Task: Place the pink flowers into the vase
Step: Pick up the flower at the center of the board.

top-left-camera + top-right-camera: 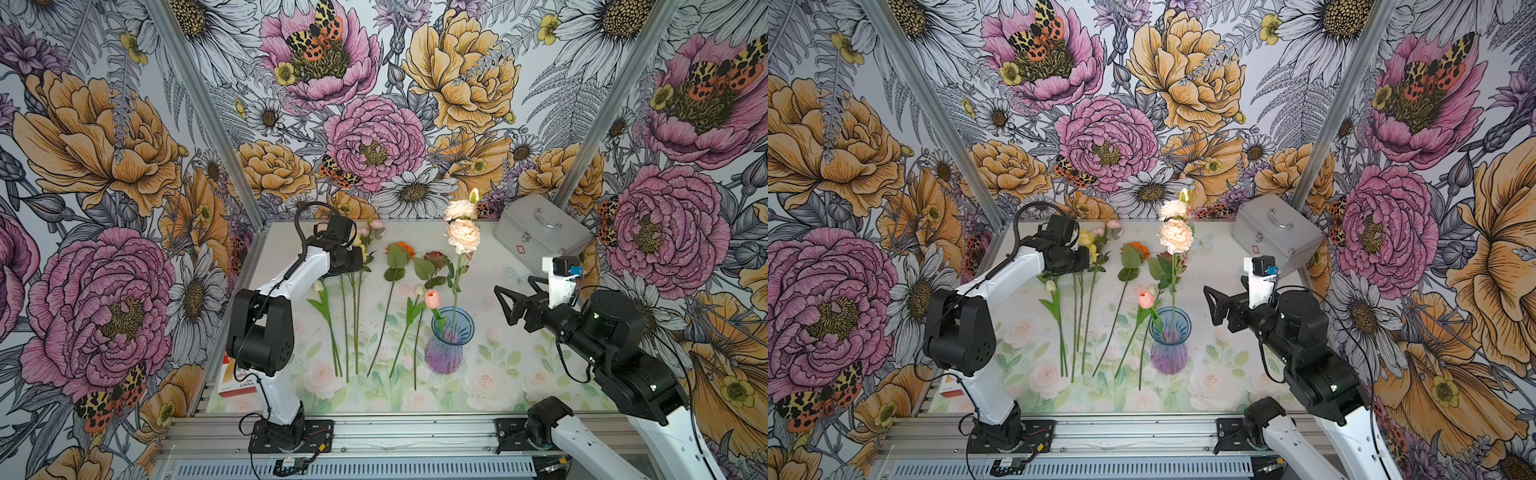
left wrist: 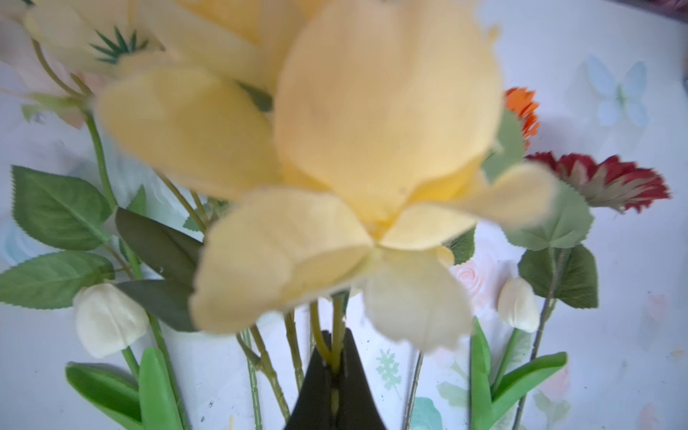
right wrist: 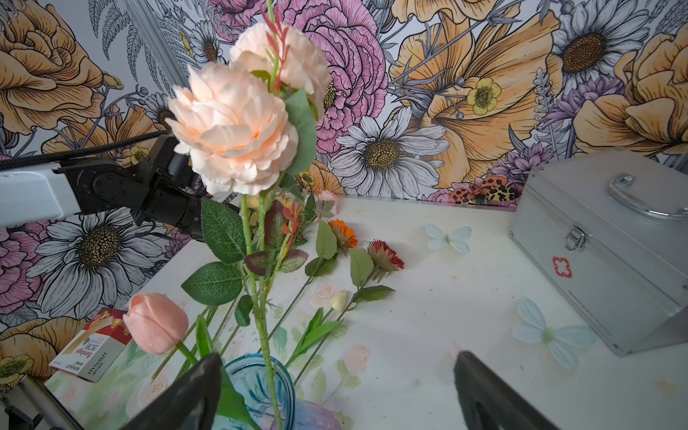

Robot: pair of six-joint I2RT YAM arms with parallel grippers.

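Observation:
The vase (image 1: 448, 347) (image 1: 1169, 347) (image 3: 257, 387), blue at the rim and purple below, stands at the table's middle. In it stand a salmon-pink tulip (image 1: 432, 298) (image 3: 156, 322) and a tall spray of pale pink flowers (image 1: 462, 235) (image 1: 1176, 235) (image 3: 232, 126). Small pink blooms (image 1: 376, 224) of another spray lie at the back left, beside yellow ones. My left gripper (image 1: 360, 258) (image 2: 337, 337) hangs over that bunch, shut on a green stem that runs up behind a yellow bloom (image 2: 372, 123). To the right of the vase my right gripper (image 1: 502, 305) (image 3: 335, 363) stands open and empty.
An orange flower (image 1: 400, 249), a dark red one (image 1: 435, 257) and white tulips (image 1: 318, 286) lie in a row left of the vase, stems toward the front. A silver case (image 1: 540, 237) stands at the back right. A red and white box (image 1: 239, 382) lies at the left edge.

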